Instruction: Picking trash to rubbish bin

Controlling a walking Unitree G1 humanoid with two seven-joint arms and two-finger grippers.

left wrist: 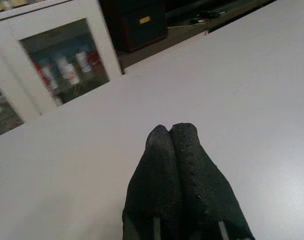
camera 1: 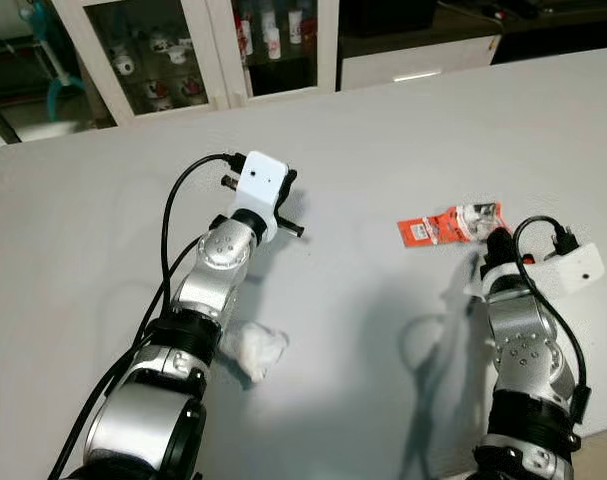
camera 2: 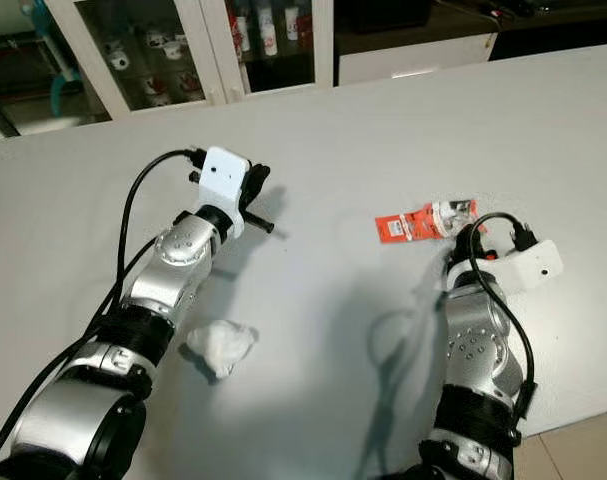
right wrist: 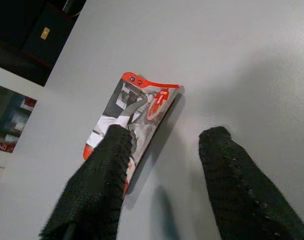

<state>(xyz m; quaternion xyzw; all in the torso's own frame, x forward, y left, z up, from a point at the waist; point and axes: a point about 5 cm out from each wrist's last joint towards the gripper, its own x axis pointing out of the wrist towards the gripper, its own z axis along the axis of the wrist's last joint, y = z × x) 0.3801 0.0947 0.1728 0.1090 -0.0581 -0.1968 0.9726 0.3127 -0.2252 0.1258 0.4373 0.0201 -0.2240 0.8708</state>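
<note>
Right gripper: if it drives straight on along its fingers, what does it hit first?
Likely the red wrapper: the right gripper is open, one finger already over its edge. Beyond that, bare table. Depth unclear.

The near end of the red snack wrapper [right wrist: 134, 125] is covered by one finger [right wrist: 99, 185] of the right gripper [right wrist: 164, 136]. The wrapper's print is too small to be read. The glass-fronted cabinet [camera 1: 183, 50] is cut off at the upper edge, and its small contents cannot be identified.
</note>
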